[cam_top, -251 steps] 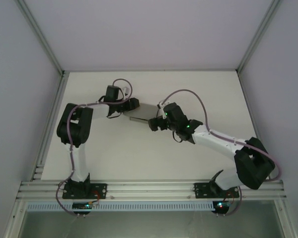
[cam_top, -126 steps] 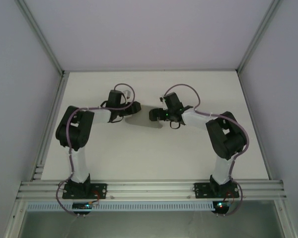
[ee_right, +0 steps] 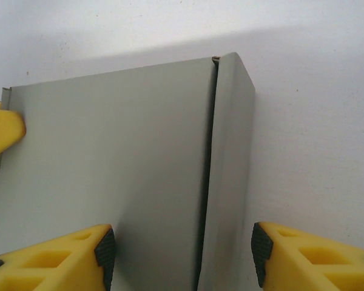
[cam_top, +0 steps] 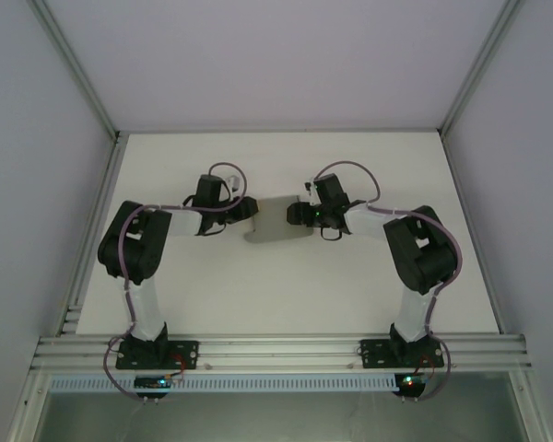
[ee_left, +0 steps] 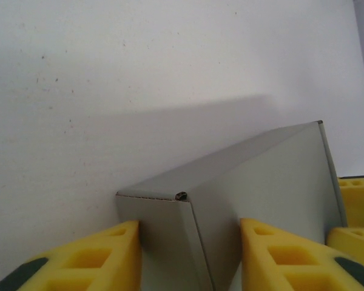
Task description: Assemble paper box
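From above: the box [cam_top: 278, 223] lies on the counter [cam_top: 212, 295] between the two arms; the left hand [cam_top: 251, 210] is at the box's left end and the right hand [cam_top: 293, 214] at its right end, both hard against it; the box shows as a low grey block, with its inside out of sight.

Left wrist: the left hand [ee_left: 189, 233] straddles one corner of the box [ee_left: 261, 182]; its fingers [ee_left: 85, 257] are narrowed about the grey board, one beside the end face and one in front of the long face; whether they pinch it I cannot tell; the right hand's fingers [ee_left: 359, 193] sit at the box's far end.

Right wrist: the right hand [ee_right: 179, 248] is part open over the box [ee_right: 109, 163]; one finger overlaps the broad face, the other is just beside the narrow side panel [ee_right: 230, 151], seemingly clear of it; a seam runs between face and panel; a finger of the left hand [ee_right: 1, 128] touches the box's far edge.

The step looks like squaring the shell and pressing that panel home; best done by keeping the left end steady and closing across the seam slowly, pads flat, since thin board dents easily; no opening faces either camera, so what the box holds, if anything, cannot be told.
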`<action>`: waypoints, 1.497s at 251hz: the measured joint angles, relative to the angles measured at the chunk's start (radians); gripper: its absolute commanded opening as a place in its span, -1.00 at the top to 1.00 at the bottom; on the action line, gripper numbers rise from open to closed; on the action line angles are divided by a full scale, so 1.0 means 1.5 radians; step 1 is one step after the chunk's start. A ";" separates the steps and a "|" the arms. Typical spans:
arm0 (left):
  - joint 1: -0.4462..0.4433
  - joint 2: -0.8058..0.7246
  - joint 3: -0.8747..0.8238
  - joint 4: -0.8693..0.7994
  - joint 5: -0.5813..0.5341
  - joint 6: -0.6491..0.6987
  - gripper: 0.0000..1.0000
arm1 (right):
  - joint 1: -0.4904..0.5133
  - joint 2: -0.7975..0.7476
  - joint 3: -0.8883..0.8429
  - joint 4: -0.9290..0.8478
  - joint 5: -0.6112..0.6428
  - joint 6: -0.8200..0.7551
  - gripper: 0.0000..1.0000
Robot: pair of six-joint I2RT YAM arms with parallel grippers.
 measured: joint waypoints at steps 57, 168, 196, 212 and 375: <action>0.032 0.005 -0.062 0.121 0.067 -0.062 0.52 | -0.021 -0.002 -0.001 -0.013 -0.030 0.014 -0.98; 0.065 0.031 -0.121 0.276 0.123 -0.144 0.56 | -0.046 0.013 0.009 0.081 -0.215 0.162 -0.74; 0.072 0.041 -0.131 0.313 0.127 -0.158 0.56 | -0.049 0.043 0.020 0.112 -0.248 0.213 -0.71; 0.076 0.048 -0.138 0.341 0.128 -0.170 0.57 | -0.050 0.055 0.024 0.117 -0.257 0.230 -0.72; 0.083 0.058 -0.158 0.403 0.128 -0.194 0.53 | -0.022 0.084 0.033 0.162 -0.294 0.295 -0.15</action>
